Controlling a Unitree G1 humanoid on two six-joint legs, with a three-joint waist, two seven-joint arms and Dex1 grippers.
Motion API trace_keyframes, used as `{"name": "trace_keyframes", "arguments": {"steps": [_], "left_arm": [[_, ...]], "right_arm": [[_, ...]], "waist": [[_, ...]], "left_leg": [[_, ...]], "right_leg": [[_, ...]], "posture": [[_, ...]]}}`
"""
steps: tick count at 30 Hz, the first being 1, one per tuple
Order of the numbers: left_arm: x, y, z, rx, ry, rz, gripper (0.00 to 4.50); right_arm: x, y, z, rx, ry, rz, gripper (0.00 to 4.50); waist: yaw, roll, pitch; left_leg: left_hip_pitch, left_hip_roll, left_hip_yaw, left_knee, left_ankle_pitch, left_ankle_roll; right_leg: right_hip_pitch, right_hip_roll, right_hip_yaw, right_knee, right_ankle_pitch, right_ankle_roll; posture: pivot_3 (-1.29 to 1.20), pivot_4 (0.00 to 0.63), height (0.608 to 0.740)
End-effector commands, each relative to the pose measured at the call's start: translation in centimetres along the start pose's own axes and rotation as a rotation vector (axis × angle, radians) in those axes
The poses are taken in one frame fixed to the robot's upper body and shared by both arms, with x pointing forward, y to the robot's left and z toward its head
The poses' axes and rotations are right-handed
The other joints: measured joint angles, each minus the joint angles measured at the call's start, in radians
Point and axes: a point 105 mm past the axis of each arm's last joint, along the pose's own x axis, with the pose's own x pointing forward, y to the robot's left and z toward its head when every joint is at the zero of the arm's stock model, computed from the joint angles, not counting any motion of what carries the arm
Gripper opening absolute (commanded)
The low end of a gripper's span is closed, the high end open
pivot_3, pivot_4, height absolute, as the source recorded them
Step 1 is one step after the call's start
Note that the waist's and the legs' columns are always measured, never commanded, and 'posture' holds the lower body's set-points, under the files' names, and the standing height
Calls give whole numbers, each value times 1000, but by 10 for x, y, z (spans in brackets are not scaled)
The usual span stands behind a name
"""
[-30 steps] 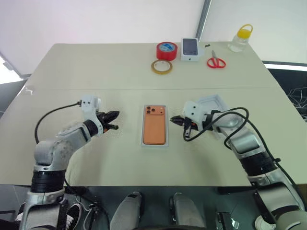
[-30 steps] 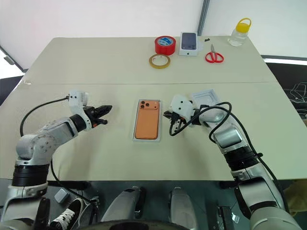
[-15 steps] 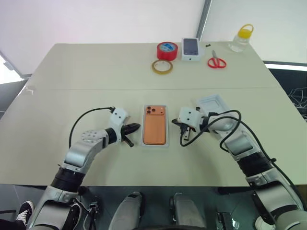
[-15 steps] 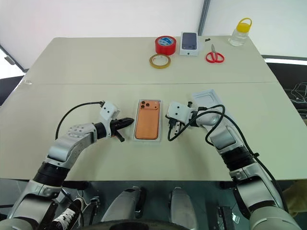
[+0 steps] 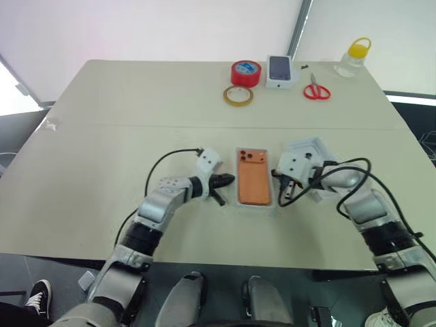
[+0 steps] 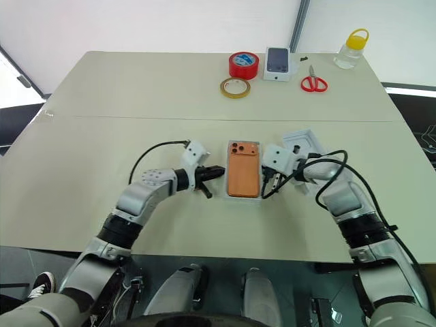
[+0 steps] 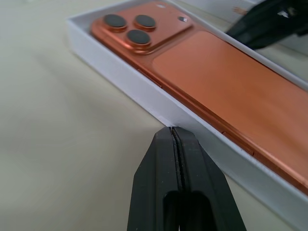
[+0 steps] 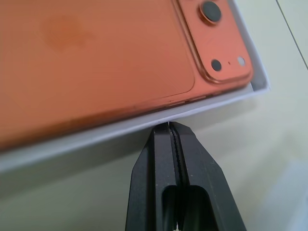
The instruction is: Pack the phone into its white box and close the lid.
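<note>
My left claw (image 6: 219, 172) has its fingers pressed together with nothing between them, and its tips sit right at the left long wall of the white box (image 7: 129, 83), touching it or a hair off, I can't say which. Just past those tips the phone (image 6: 242, 176) lies flat in the box, camera cluster at the far end, its long axis running away from me and crosswise to both claws. On the other long wall my right claw (image 6: 268, 178) is equally shut and empty, tips against that wall. Just beyond the right claw, beside the box, the lid (image 6: 304, 144) rests on the bench (image 6: 136, 88), so I judge the right arm the nearer one for it. A second ago the left claw hung well off to the left; it has since swung in to the box
</note>
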Motion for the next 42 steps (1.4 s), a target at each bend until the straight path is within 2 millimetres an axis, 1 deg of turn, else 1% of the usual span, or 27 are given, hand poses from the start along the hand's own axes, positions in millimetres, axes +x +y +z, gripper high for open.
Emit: {"name": "trace_keyframes", "arguments": {"steps": [1, 4, 7, 11, 16, 20, 25, 27, 29, 33, 35, 36, 38, 40, 42], "left_arm": [[28, -37, 16, 46, -33, -154, 30], [34, -40, 22, 50, -50, -177, 30], [32, -24, 21, 43, -50, -122, 30], [26, -20, 18, 50, -46, -116, 30], [22, -19, 17, 35, -61, -106, 30], [17, -15, 13, 44, -54, -75, 30], [5, 2, 15, 44, -70, -5, 30], [0, 12, 18, 45, -81, 37, 30], [-2, 17, 21, 51, -93, 61, 30], [-7, 18, 27, 68, -119, 71, 30], [-11, 18, 30, 85, -131, 72, 30], [-15, 19, 32, 84, -144, 79, 30], [-25, 22, 37, 72, -174, 82, 30], [-34, 26, 42, 72, -201, 83, 554], [-42, 29, 46, 93, -215, 93, 1312]], "right_arm": [[-5, 4, 15, -42, -55, 8, 0], [-11, 5, 7, -20, -30, 3, 0], [-14, 10, 8, -20, -33, 7, 0], [-16, 13, 5, -15, -22, 7, 0], [-16, 8, 7, -19, -23, -14, 0], [-17, 4, 3, -41, -3, -19, 0], [-26, -4, 0, -57, 18, -32, 0], [-30, -7, 0, -68, 25, -34, 0], [-33, -8, 1, -83, 27, -33, 0], [-37, -17, 6, -120, 18, -77, 0], [-40, -22, 11, -84, -18, -97, 0], [-42, -27, 16, -73, -40, -121, 0], [-44, -42, 19, -57, -49, -217, 0], [-46, -47, 21, 50, -78, -216, 0], [-48, -48, 24, 182, -114, -188, 537]], "waist": [[-1, 0, 0], [-5, 0, 0], [-8, 0, 0], [-10, 0, 0], [-12, 0, 0], [-12, 0, 0], [-13, 0, 0], [-14, 0, 0], [-14, 0, 0], [-12, 0, 0], [-12, 0, 0], [-12, 0, 0], [-14, 0, 1], [-17, 0, 1], [-16, 0, 1]], "left_leg": [[0, 0, 0, 0, 0, 0], [0, 0, 0, 1, 0, 0], [0, 0, 0, 1, 0, 0], [0, 0, 0, 1, 0, 0], [0, 1, 0, 1, 0, 0], [0, 1, 0, 1, 0, 0], [0, 1, 0, 1, 0, 0], [0, 1, 0, 1, 0, 0], [0, 1, 0, 1, 0, 0], [0, 1, 0, 1, 0, 0], [0, 1, 0, 1, 0, 0], [0, 1, 0, 1, 0, 0], [0, 1, 0, 1, 0, 0], [0, 2, 0, 1, 0, 0], [0, 2, 0, 0, 0, 0]], "right_leg": [[0, 0, 0, 0, 0, 0], [1, 0, -1, 0, 0, 0], [0, 0, -1, 0, 0, 1], [0, 0, 0, 1, 0, 1], [0, 1, 0, 1, 0, 1], [0, 1, 0, 1, 0, 1], [-1, 1, 0, 1, 0, 1], [-1, 1, 0, 1, 0, 1], [-1, 1, 0, 2, 0, 1], [-1, 1, 0, 2, 0, 1], [-1, 1, 1, 2, 0, 1], [-1, 1, 1, 2, 0, 1], [-1, 1, 1, 2, 0, 1], [-1, 2, 1, 2, 0, 0], [-1, 2, 1, 2, 0, 0]], "posture": [[0, 150, 740], [0, 150, 740], [0, 150, 740], [0, 150, 740], [0, 150, 740], [0, 150, 740], [0, 150, 740], [0, 150, 740], [0, 150, 740], [0, 150, 740], [0, 150, 740], [0, 150, 740], [0, 150, 740], [0, 150, 740], [0, 150, 740]]}}
